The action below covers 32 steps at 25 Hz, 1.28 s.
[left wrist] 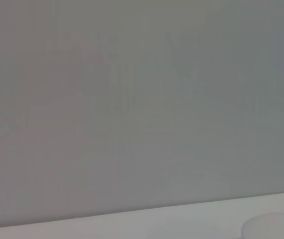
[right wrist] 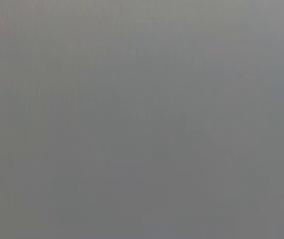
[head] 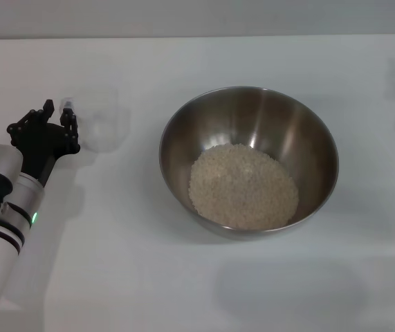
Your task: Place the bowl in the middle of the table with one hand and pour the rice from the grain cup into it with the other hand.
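The steel bowl (head: 249,111) stands at the middle of the white table (head: 114,277). A heap of pale rice (head: 243,185) lies in its bottom. The clear grain cup (head: 104,119) stands upright and looks empty on the table left of the bowl, its handle (head: 66,104) pointing left. My left gripper (head: 57,114) is at the handle, its two black fingers apart with the handle by the right finger. A bit of the cup's rim (left wrist: 273,226) shows in the left wrist view. My right gripper is out of view; its wrist view shows only grey.
The table's far edge (head: 197,37) meets a grey wall. My left arm (head: 3,207) lies along the left edge, its green light lit. Bare tabletop lies in front of and right of the bowl.
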Each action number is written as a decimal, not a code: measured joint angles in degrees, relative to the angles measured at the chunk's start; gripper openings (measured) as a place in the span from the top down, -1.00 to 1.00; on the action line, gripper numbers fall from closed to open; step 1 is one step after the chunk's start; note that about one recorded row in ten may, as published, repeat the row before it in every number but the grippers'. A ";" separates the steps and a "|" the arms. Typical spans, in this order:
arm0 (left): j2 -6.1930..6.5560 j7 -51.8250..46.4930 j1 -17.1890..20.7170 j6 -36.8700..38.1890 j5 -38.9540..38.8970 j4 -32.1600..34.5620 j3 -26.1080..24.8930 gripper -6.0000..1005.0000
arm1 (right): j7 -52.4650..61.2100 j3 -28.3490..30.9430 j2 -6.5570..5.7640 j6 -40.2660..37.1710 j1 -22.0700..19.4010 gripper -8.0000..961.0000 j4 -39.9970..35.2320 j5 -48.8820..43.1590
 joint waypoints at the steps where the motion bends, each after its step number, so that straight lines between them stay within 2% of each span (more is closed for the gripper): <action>1: 0.00 0.00 0.00 0.00 0.00 0.00 0.00 0.60 | 0.00 0.00 0.00 -0.02 -0.04 0.18 0.00 0.01; 5: 0.04 -0.02 0.35 0.23 0.70 0.08 0.18 0.31 | -0.11 0.00 0.00 -0.07 -0.04 0.18 0.01 0.15; 18: 0.27 -0.03 2.97 1.96 1.79 -0.50 0.33 0.09 | -0.46 0.63 -0.51 0.46 0.93 0.18 0.51 0.33; 19: 0.24 -0.03 4.64 4.02 3.61 -1.06 0.39 0.07 | -0.46 0.63 -0.55 0.50 1.08 0.18 0.65 0.33; 27: 0.22 -2.80 10.05 15.33 7.85 -1.30 0.40 0.02 | -0.52 1.22 -0.79 0.62 1.63 0.18 1.64 0.39; 32: -0.04 -7.51 11.93 25.15 11.43 1.28 0.50 0.02 | -0.58 3.71 -0.24 3.14 1.01 0.18 3.19 0.37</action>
